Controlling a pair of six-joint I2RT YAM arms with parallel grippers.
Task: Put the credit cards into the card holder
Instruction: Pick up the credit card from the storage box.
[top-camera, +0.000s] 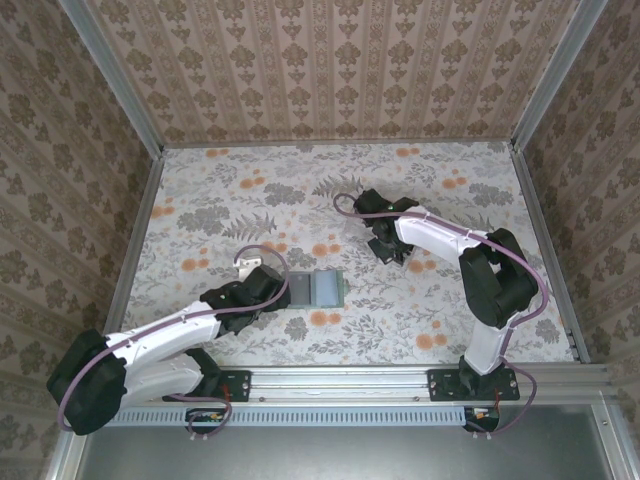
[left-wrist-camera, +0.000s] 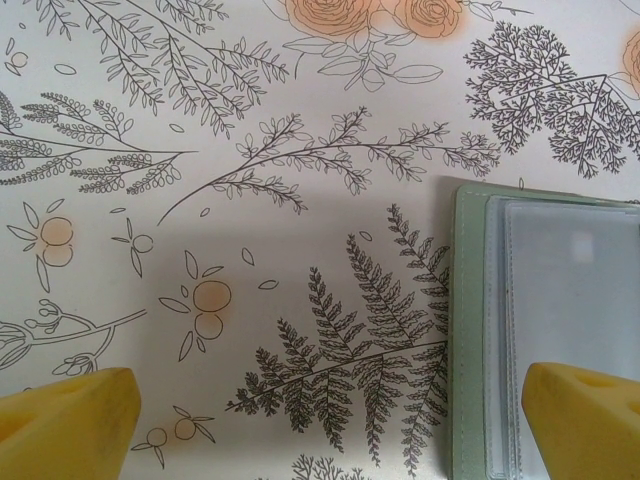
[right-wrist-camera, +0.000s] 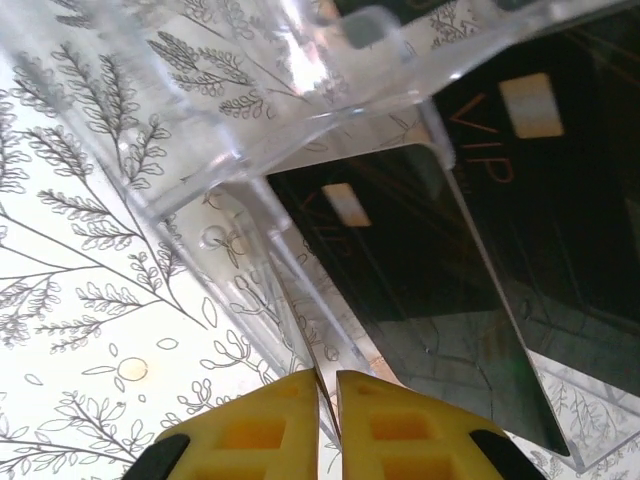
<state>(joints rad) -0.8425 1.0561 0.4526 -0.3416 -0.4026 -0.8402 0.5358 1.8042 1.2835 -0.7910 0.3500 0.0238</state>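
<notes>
The grey-green card holder (top-camera: 322, 290) lies open on the floral table, its clear inner sleeves (left-wrist-camera: 570, 300) facing up. My left gripper (left-wrist-camera: 330, 420) hangs open over the holder's left edge, one yellow finger (left-wrist-camera: 590, 420) above the sleeves and the other (left-wrist-camera: 70, 420) above bare cloth. Black credit cards (right-wrist-camera: 400, 260) marked VIP stand slanted in a clear plastic tray (right-wrist-camera: 300, 100). My right gripper (right-wrist-camera: 328, 400) is closing on the thin edge of one credit card, seen edge-on between the pads. From above, the right gripper (top-camera: 393, 250) sits right of the table's middle.
Patterned walls (top-camera: 320, 60) close in the table on three sides, with metal rails at the corners. The arm bases are bolted to the near rail (top-camera: 340, 382). Open floral cloth (top-camera: 250, 190) lies behind the holder.
</notes>
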